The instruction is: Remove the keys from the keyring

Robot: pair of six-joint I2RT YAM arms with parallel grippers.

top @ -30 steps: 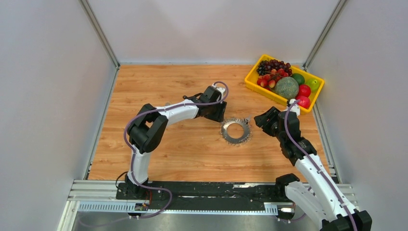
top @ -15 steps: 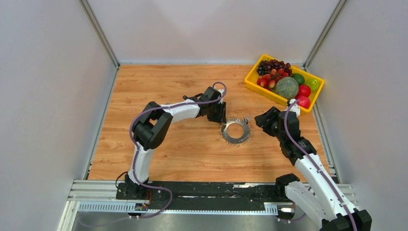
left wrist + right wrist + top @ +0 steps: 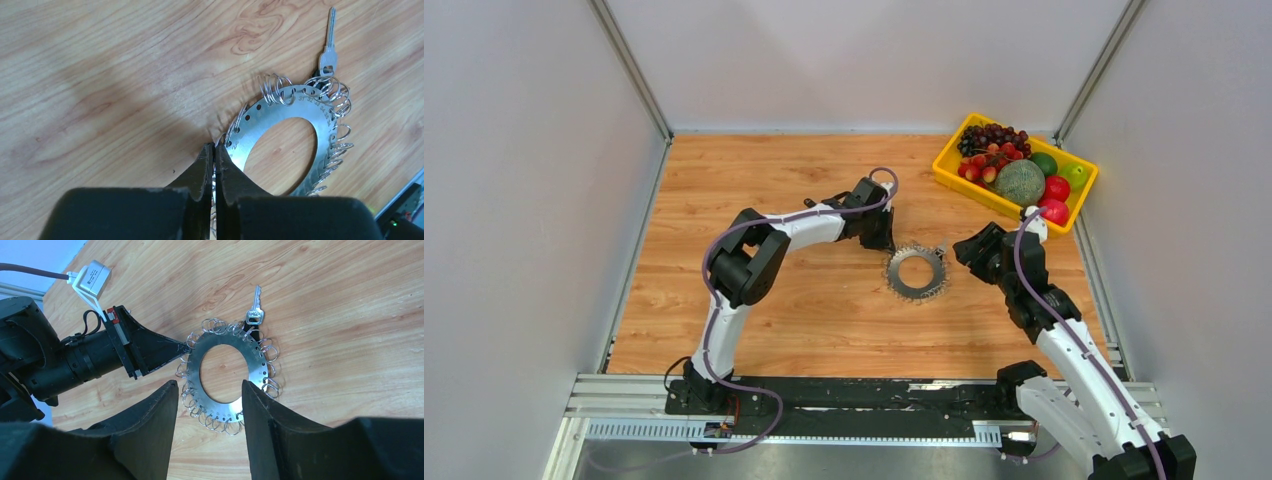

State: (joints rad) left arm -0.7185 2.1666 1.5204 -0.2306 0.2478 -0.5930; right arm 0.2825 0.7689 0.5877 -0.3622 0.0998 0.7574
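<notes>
Lying flat on the wooden table [image 3: 824,300], right of centre: the keyring [image 3: 257,365], wire loops all round its rim. Right gripper [image 3: 209,385] hangs over it, jaws well apart, holding nothing. Left gripper [image 3: 214,150] pinched tight at the ring's left rim among the loops — any catch, cannot tell. One silver key [image 3: 254,310] lies at the far-right rim.

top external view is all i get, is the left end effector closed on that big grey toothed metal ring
Observer: Left wrist view: the left end effector is shut, tips at the small wire loops rimming the flat grey metal keyring; whether one is pinched is unclear.
Operator: any keys on it
Observer: One slim silver metal key hangs from the far rim, lying flat, blade pointing outward.
Operator: right side
Observer: The right end effector is open, clear of the ring.
</notes>
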